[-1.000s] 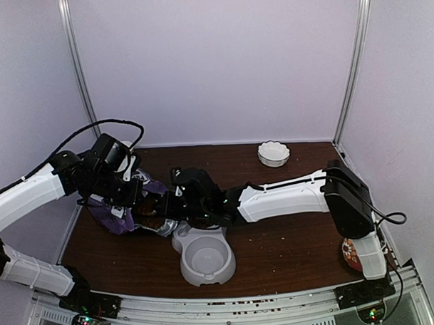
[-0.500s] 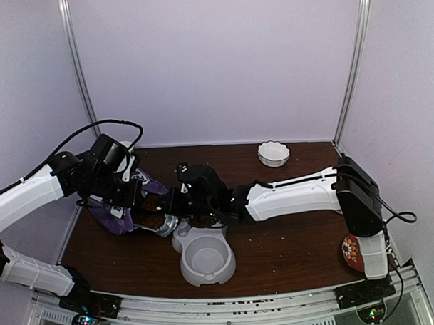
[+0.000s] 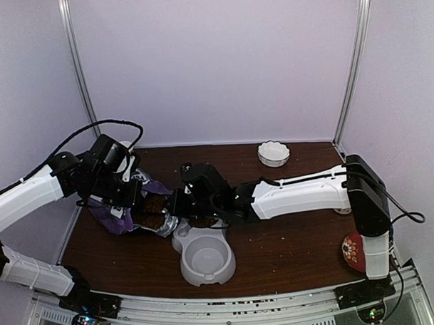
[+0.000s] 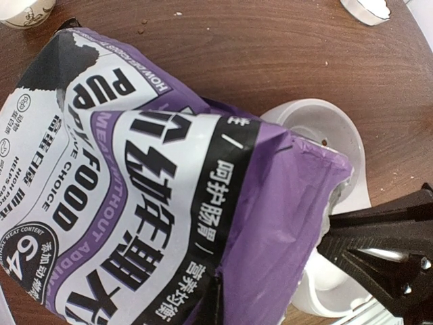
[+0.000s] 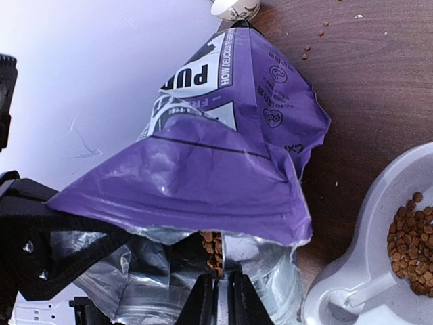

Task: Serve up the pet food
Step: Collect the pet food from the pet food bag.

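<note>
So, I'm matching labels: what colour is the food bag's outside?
The bag is purple with white panels and black lettering; clearest in the left wrist view.

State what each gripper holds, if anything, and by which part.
Left gripper: the purple bag, by its upper side near the open mouth. Right gripper: reaching into the bag's mouth; a hold cannot be told.

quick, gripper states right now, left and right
left gripper: closed, holding the purple bag.
right gripper: nearly closed at the bag mouth; any held item cannot be told.
</note>
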Tool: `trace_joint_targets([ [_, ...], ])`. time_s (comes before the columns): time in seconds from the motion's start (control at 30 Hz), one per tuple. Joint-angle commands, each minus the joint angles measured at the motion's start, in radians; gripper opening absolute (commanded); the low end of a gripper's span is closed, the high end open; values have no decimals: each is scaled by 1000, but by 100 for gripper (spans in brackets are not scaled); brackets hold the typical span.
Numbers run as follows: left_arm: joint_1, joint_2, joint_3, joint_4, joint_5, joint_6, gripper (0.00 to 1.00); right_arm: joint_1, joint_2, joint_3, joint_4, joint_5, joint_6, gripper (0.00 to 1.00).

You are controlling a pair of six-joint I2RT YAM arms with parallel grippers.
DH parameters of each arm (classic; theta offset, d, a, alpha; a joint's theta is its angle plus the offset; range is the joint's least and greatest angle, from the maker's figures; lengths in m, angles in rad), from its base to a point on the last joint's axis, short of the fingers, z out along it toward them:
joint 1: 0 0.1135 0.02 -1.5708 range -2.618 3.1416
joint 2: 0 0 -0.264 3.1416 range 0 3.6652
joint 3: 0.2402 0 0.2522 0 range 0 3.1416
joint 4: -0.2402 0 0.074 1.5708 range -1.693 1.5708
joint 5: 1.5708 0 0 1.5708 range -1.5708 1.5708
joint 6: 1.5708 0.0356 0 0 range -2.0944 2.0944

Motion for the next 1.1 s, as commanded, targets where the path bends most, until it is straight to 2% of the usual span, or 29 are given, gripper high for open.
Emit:
trace_joint_targets([
  [0.0, -10, -26, 20, 43, 4, 7, 0, 14, -64, 8, -116, 78, -33, 0],
  [0.33, -11, -28, 1, 43, -11, 4, 0, 40, -62, 47, -228, 110, -59, 0],
  [1.07, -10, -25, -26, 45, -52, 12, 0, 57, -58, 93, -327, 152, -80, 0],
])
